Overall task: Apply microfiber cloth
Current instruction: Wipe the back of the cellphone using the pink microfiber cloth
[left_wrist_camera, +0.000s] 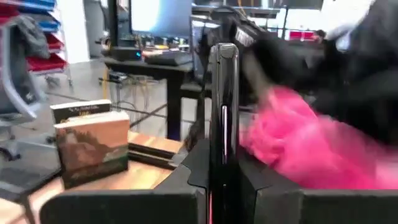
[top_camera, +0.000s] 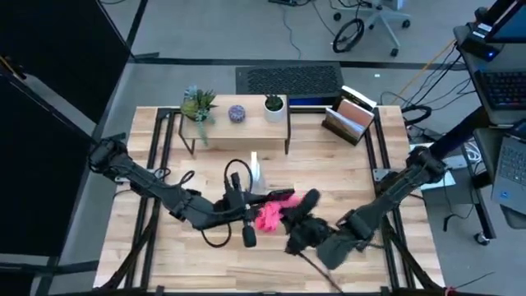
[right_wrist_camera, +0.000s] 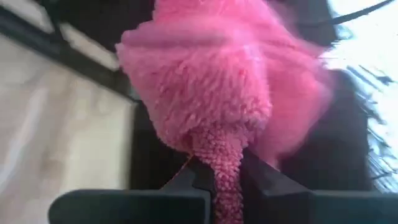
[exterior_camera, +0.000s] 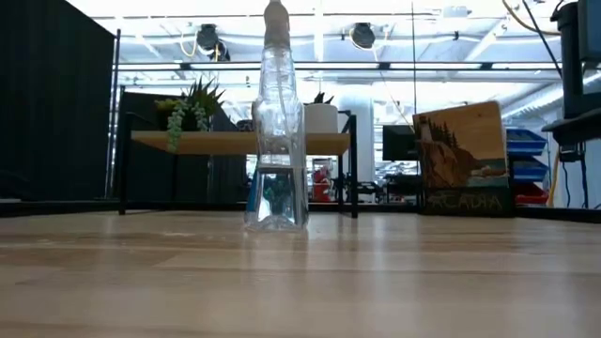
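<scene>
Wooden tabletop (top_camera: 345, 177), mid-front: right gripper (right_wrist_camera: 227, 177) pinching pink microfiber cloth (right_wrist_camera: 205, 81), bunched against upright black smartphone (left_wrist_camera: 224, 118) clamped edge-on in left gripper (left_wrist_camera: 214, 186).

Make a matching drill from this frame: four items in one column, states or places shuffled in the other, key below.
Items:
1. microfiber cloth
2. smartphone
3. spray bottle
4. book

States or places:
A. stands upright on the table, apart from both arms
B. pinched in the jaws of the right gripper
C. upright at the table's back right corner
D. held on edge in the jaws of the left gripper

Pairs: 1-B, 2-D, 3-A, 4-C
</scene>
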### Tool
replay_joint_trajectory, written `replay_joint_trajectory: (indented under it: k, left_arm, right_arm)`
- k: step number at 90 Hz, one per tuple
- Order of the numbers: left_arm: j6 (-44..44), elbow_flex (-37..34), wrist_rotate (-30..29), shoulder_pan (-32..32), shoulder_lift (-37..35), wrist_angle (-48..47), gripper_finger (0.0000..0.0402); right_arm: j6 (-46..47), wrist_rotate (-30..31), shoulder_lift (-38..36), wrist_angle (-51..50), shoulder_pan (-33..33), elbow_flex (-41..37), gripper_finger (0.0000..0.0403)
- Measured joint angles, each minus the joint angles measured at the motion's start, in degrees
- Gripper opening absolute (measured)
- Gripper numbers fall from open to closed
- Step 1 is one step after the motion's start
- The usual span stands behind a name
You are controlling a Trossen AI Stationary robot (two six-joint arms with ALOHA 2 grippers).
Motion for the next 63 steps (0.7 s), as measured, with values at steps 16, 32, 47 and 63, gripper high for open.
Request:
replay_joint_trajectory:
  k: [16,32,47,63]
  left_arm:
    - [-0.2,0.0,0.3,-0.2,0.0,0.8,0.0011]
    - [-0.2,0.1,-1.8,-0.6,0.0,1.1,0.0011]
    - [0.9,0.3,-1.4,-1.2,0.0,0.7,0.0011]
    - [1.0,0.2,-2.7,-1.0,0.0,0.6,0.0011]
  right_arm:
    - [3.2,-6.6,3.5,0.5,-1.8,0.1,0.0009]
    - [0.3,-9.7,6.8,-1.0,-2.4,-0.3,0.0009]
    - [-8.2,-11.6,3.9,0.1,1.8,0.2,0.0009]
    - [-14.2,-4.0,-1.8,0.7,7.7,3.2,0.0009]
